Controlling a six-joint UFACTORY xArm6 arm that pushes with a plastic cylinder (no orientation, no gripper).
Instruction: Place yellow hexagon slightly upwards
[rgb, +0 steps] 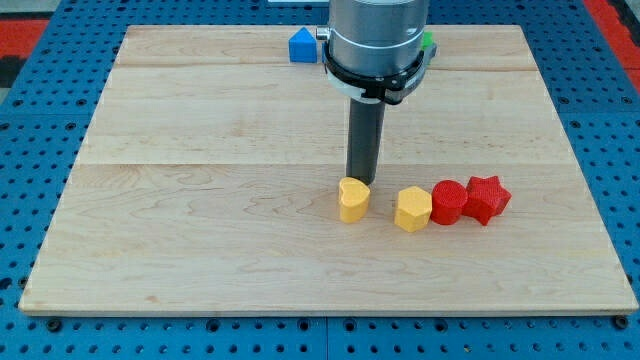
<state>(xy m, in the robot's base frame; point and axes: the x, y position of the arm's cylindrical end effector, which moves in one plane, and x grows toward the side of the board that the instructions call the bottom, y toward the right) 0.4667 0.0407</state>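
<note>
No readable text, label, brand, number or sign found anywhere in view. Wooden board (200, 230): bare grain only, nothing printed. Coloured blocks: plain faces, no markings seen. Arm housing (376, 40): smooth grey, no lettering made out.

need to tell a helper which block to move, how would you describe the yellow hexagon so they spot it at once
Look at the row of four blocks near the wooden board's bottom edge. The yellow hexagon is second from the view's left, between the yellow heart and red round block; it alone is yellow and flat-sided.
</note>
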